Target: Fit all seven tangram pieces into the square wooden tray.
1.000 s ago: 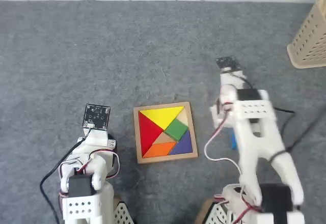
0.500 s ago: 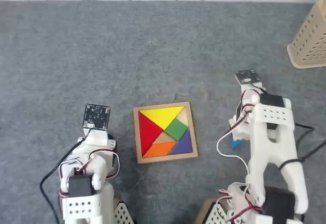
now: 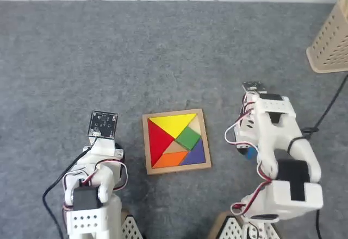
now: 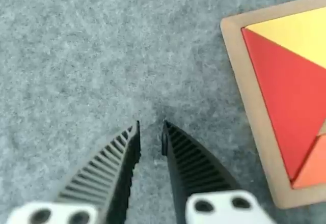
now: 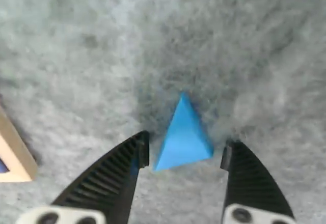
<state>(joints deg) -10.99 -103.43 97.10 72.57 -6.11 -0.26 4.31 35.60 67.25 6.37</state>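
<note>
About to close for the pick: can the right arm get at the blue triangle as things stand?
Probably yes. The right gripper is open with the blue triangle flat on the grey mat between its fingers, nothing blocking.

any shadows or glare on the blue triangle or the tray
Right wrist view: a dark shadow rings the blue triangle on the carpet, and there is no glare on it. High view: the tray is evenly lit, with no bright spots. Left wrist view: no glare on the red piece either.
</note>
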